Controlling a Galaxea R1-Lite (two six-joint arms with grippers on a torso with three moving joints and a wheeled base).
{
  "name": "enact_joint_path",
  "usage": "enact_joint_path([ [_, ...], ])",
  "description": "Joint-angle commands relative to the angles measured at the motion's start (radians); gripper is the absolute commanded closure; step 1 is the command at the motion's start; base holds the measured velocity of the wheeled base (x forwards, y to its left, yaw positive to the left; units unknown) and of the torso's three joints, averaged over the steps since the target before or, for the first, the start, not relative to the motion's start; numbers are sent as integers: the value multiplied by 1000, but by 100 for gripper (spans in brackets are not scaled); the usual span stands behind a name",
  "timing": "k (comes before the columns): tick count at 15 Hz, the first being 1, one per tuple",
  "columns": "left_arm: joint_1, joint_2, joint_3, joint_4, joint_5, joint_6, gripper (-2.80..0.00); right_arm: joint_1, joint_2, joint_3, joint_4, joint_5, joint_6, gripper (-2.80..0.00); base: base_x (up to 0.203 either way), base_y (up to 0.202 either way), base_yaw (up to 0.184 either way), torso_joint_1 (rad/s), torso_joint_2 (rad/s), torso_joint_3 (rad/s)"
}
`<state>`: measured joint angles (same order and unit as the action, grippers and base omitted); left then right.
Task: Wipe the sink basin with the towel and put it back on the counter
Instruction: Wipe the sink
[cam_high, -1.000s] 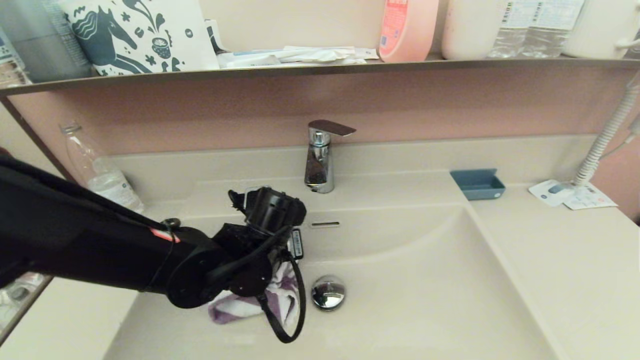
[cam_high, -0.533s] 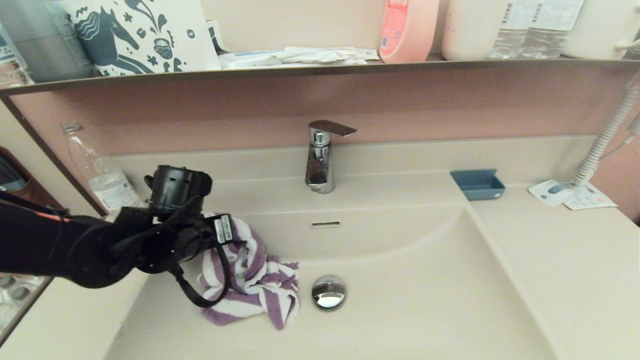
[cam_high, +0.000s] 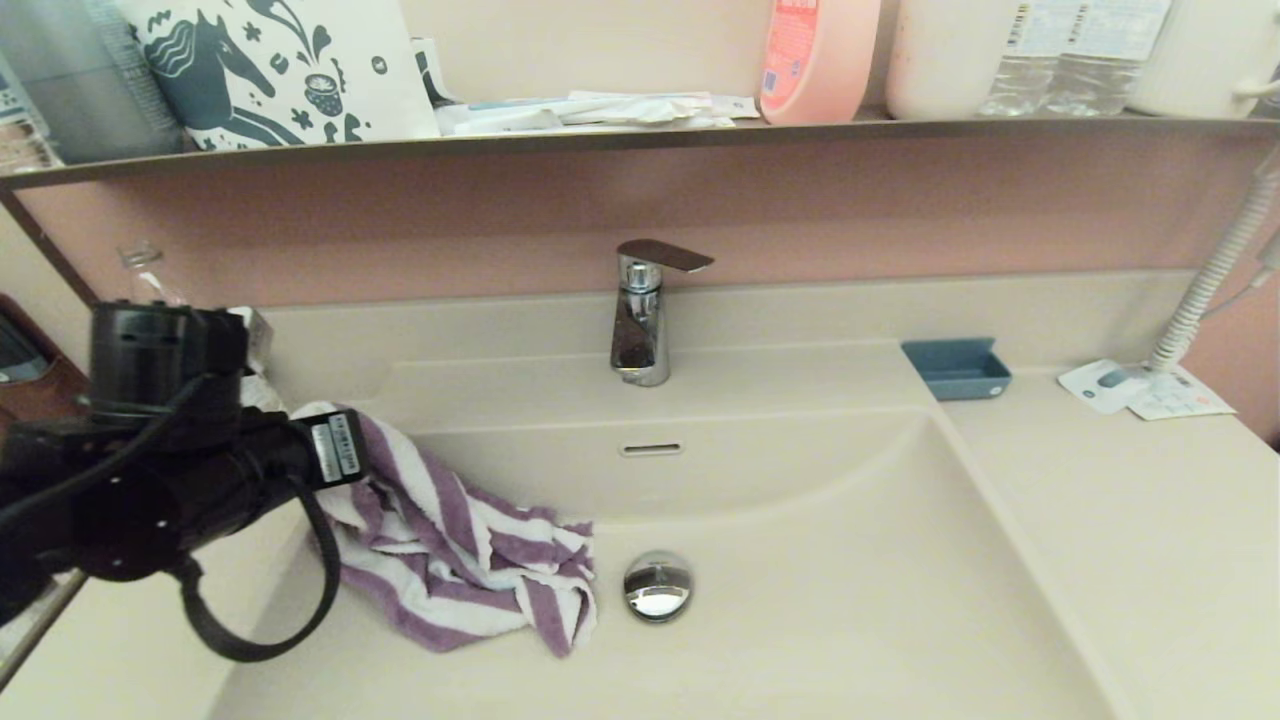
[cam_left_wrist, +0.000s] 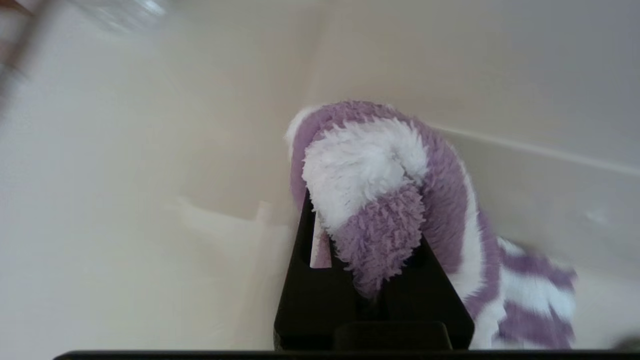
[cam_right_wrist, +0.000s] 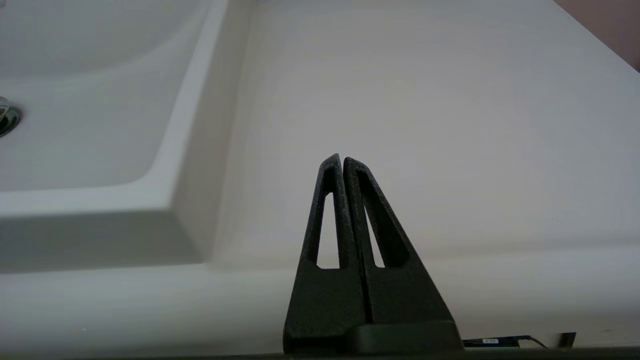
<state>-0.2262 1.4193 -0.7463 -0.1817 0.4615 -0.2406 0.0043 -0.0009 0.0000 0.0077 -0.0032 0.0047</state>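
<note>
Left tool (cam_left_wrist: 372, 260) pinches one end of the towel (cam_high: 460, 550) above the sink basin's (cam_high: 850, 600) left rim; the rest of the cloth trails down the left wall to the floor beside the drain plug (cam_high: 657, 586). Right tool (cam_right_wrist: 342, 165), pressed together and empty, hangs parked over the right bench (cam_right_wrist: 450, 125). Risk: the trailing end may drag on the rim and pull free of the pinch, or land partly inside the basin rather than on the left bench (cam_high: 120, 650).

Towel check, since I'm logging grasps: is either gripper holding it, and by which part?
The left gripper is shut on the towel, pinching one bunched end; the rest trails into the sink basin. The right gripper is shut, empty.
</note>
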Motion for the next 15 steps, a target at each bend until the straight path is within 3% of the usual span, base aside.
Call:
enact_joint_path([
  [1, 34, -172, -75, 126, 4, 56, 0, 0, 1, 0, 0, 0, 0, 0, 0, 0, 0, 0, 0, 0],
  [6, 62, -356, -415, 640, 1, 141, 0, 0, 1, 0, 0, 0, 0, 0, 0, 0, 0, 0, 0, 0],
  [11, 235, -383, -495, 671, 0, 345, 0, 0, 1, 0, 0, 0, 0, 0, 0, 0, 0, 0, 0, 0],
  [15, 311, -361, -624, 674, 3, 417, 0, 0, 1, 0, 0, 0, 0, 0, 0, 0, 0, 0, 0, 0],
])
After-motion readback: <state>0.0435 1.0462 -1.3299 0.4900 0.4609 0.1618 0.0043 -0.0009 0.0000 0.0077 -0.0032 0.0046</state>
